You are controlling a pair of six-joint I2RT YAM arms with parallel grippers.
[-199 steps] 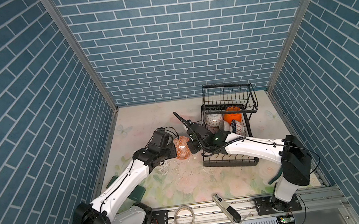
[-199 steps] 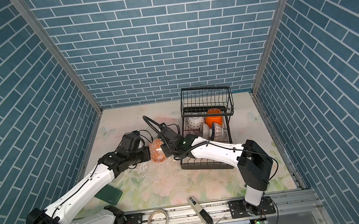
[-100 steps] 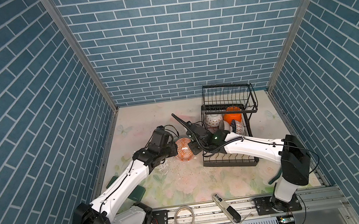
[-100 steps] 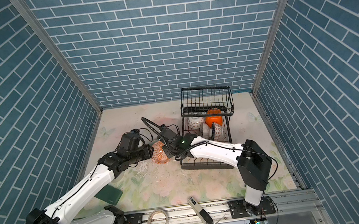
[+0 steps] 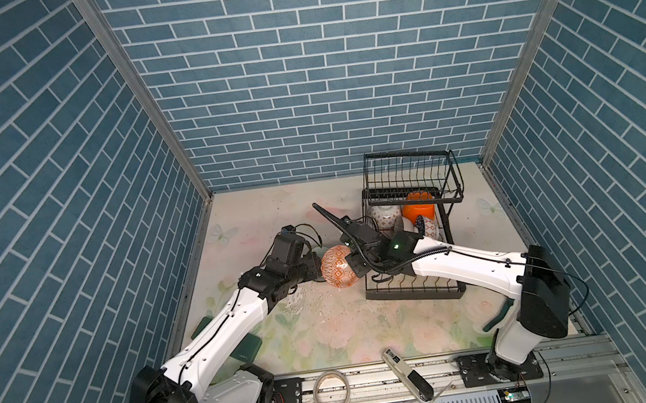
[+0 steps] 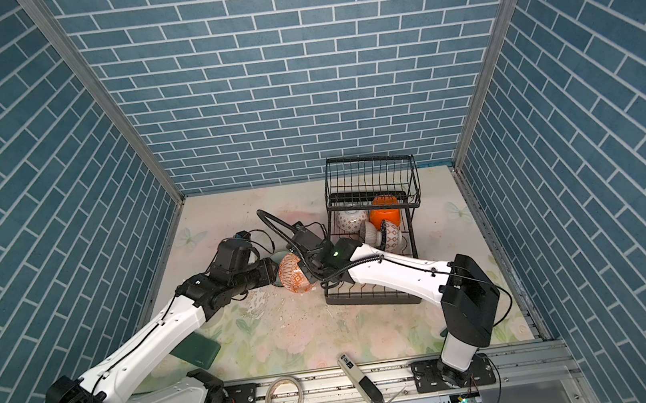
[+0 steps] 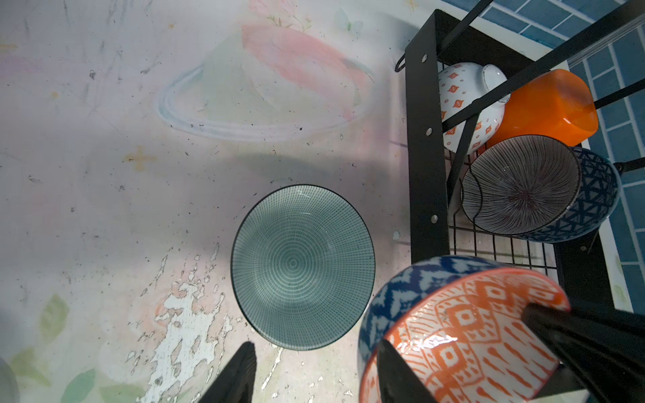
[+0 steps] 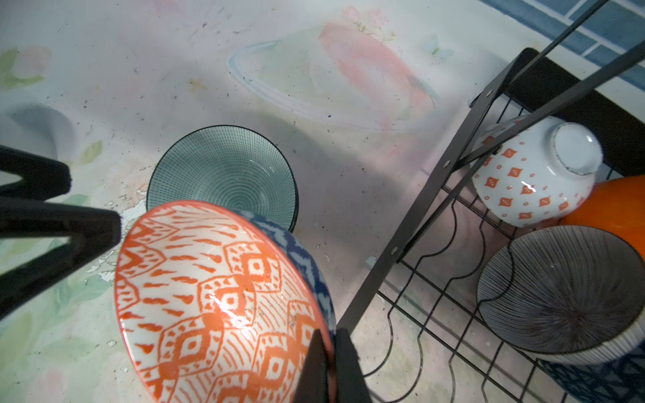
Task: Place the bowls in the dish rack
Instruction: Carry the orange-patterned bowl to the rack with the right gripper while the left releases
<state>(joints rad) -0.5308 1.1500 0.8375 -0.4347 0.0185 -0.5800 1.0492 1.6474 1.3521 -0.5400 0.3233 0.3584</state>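
An orange-patterned bowl (image 5: 338,268) (image 6: 294,274) with a blue outside hangs tilted above the table, just left of the dish rack (image 5: 410,177) (image 6: 370,175). My right gripper (image 8: 330,345) (image 5: 356,267) is shut on its rim (image 8: 223,300). My left gripper (image 7: 317,377) (image 5: 317,268) stands open at the bowl's (image 7: 464,335) other side, one finger over its rim, not pinching. A green bowl (image 7: 303,267) (image 8: 223,174) sits upright on the table below. In the rack's lower tier lie a white bowl (image 7: 460,101) with orange diamonds, an orange plastic bowl (image 7: 548,108) and a striped bowl (image 7: 523,185).
The rack's upper basket (image 5: 411,166) hangs over the bowls at the back. A dark green pad (image 5: 247,348) lies under the left arm. A tape roll (image 5: 332,389) and a hand tool (image 5: 407,376) rest on the front rail.
My left gripper has opened and let go of the orange-patterned bowl. The bowl has shifted a little to the right, held by the right gripper alone.
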